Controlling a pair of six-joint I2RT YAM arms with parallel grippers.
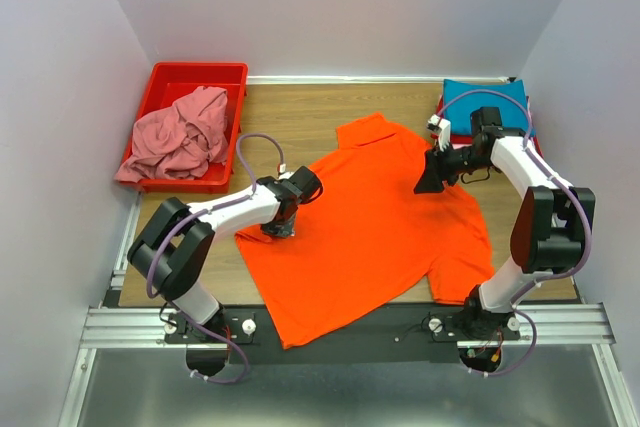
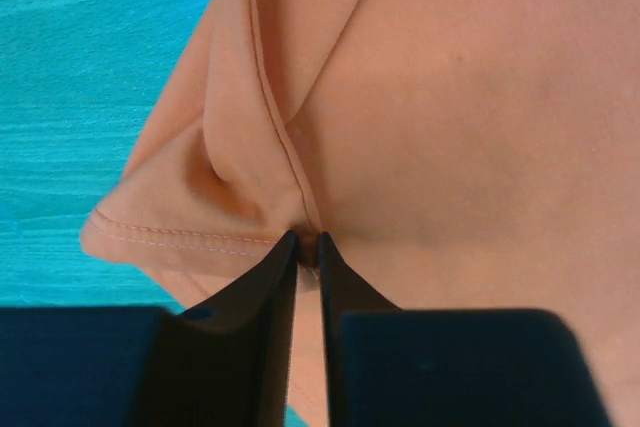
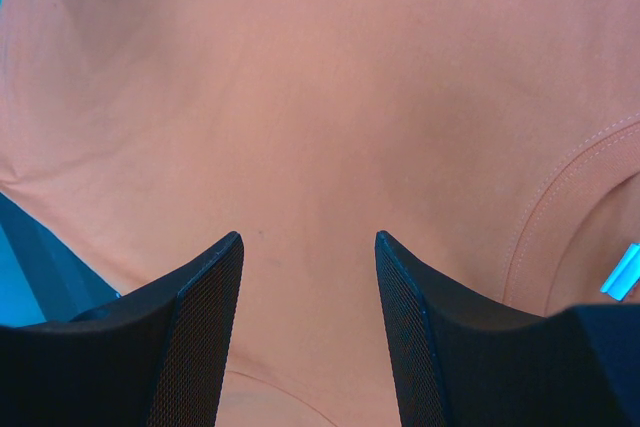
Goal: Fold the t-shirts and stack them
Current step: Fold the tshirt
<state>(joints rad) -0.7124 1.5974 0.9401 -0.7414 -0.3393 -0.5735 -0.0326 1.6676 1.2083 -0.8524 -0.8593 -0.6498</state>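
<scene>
Metal rail (image 1: pixel 340 325) runs along the bottom edge of the overhead view, with both arm bases bolted to it. Just above it a wooden bench (image 1: pixel 290 117) fills the middle of the frame.

An orange t-shirt (image 1: pixel 370 227) lies spread flat across the centre of the bench. Its collar points to the upper right and its lower hem overlaps the rail.

From the lower left, the left arm (image 1: pixel 215 212) bends in to the shirt's left edge. The left gripper (image 1: pixel 277 230) is down on the cloth there. In the left wrist view its fingers (image 2: pixel 270 282) are pinched tight on a small ridge of orange fabric beside a stitched seam. A hemmed edge of the shirt bunches just to the left of them.

From the lower right, the right arm (image 1: pixel 540 217) arches up and over. The right gripper (image 1: pixel 432 179) sits at the shirt's upper right, near the shoulder. In the right wrist view its fingers (image 3: pixel 205 327) are spread apart with smooth orange cloth showing between them. They are not touching the cloth.

At the upper left a red bin (image 1: pixel 200 68) holds a crumpled pink t-shirt (image 1: pixel 180 137), which spills over its left rim. At the upper right, against the back wall, a teal t-shirt (image 1: pixel 485 97) lies folded flat with a sliver of red showing beneath it.
</scene>
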